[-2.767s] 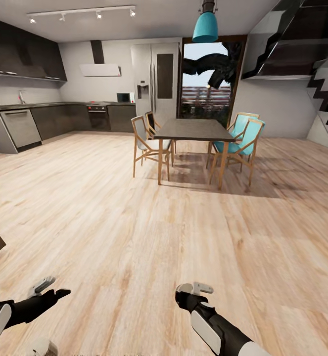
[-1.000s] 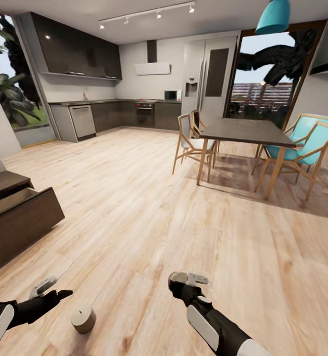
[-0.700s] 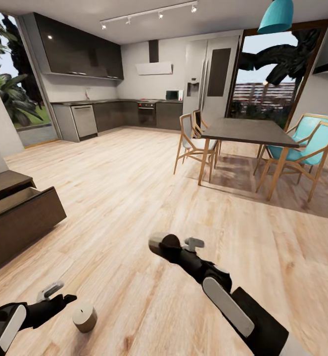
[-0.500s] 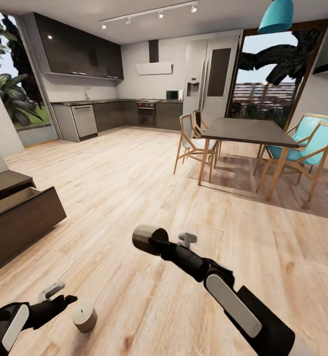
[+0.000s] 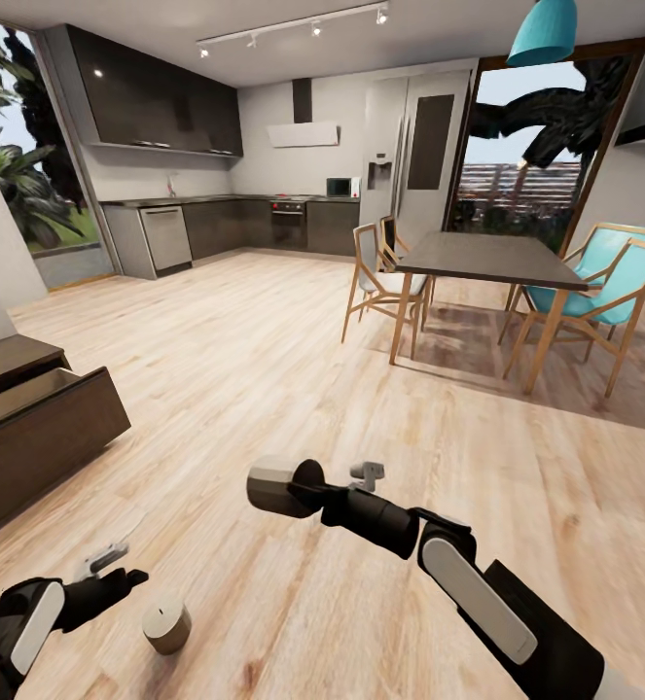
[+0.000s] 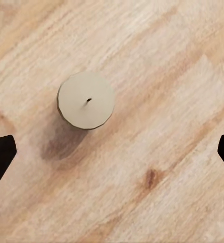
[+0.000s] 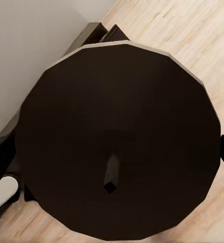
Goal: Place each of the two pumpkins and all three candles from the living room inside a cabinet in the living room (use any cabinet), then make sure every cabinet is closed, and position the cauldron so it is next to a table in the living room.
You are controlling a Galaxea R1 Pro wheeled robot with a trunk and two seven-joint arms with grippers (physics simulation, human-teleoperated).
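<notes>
Right tool (image 5: 298,489), frame centre, is clenched on one candle (image 5: 269,489) held sideways above the floor (image 5: 264,369); left tool (image 6: 112,152), spread and released, hangs over a second candle (image 5: 166,624) standing at lower left. Candles counted: two. Risk: the carried candle, apparently gripped near one end, may slip during the reach to the open cabinet (image 5: 40,437) at left.
</notes>
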